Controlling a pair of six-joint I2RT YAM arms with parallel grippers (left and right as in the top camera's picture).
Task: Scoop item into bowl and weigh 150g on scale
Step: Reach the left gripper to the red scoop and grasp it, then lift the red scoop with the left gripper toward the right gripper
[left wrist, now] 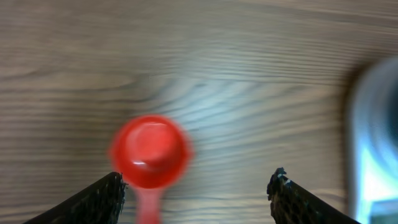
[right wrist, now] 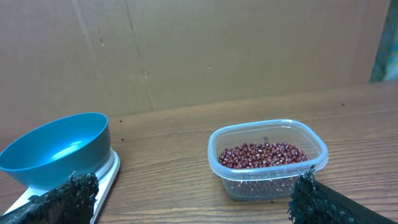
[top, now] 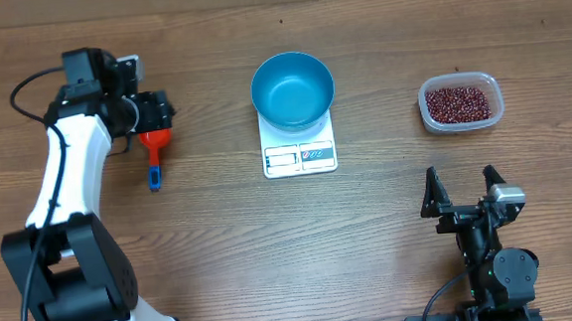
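Desk: a brown wood-grain desk [top: 221,244] carries everything; in the right wrist view a plain brown board wall [right wrist: 217,50] stands behind it.
Left pincer: the left pincer [left wrist: 198,179] hangs over the left part of the desk, pointing down, jaws apart and clamped on nothing.
Scoop: a red scoop [left wrist: 149,151] lies on the desk under the left pincer. Its round cup lies well below the open jaws, not between them. The overhead view shows a blue end on its handle. The wrist view is blurred.
Right pincer: the right pincer [top: 462,185] stands near the desk's front right edge, jaws spread wide, holding nothing.
Tub: a clear rounded tub [top: 462,120] sits beyond the right pincer, well apart from it.
Beans: the dark red-brown beans [right wrist: 264,154] lie heaped inside the tub.
Scale: the white scale [top: 300,157] lies at mid-desk, well left of the tub, its display and buttons along the near edge.
Bowl: the blue bowl [top: 293,88] stands upright on the far part of the scale, leaving the display uncovered.
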